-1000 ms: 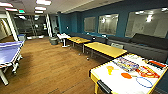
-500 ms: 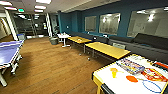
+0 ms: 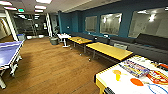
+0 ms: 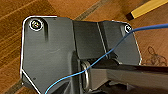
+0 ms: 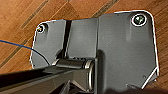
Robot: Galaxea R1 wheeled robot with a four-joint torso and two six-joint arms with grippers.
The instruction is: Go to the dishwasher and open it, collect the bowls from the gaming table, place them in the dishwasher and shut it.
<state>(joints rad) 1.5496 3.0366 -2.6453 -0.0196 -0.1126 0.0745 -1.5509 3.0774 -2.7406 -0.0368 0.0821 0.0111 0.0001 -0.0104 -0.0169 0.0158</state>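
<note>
green ceiling sign (image 3: 21, 10) unreadable, no other legible text

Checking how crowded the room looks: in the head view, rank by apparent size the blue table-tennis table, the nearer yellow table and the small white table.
1. Nearer yellow table and blue table-tennis table: similar, the latter cut off.
2. Small white table, also farthest.

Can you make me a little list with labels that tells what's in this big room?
room: lounge with blue walls and windows
floor: brown wood planks
left side: blue ping-pong table
middle: two yellow tables in a row, with a small white table beyond them
right wall: long dark sofa
near right: white game table with orange discs and a colourful box on top
bowls: none that I can make out
</note>
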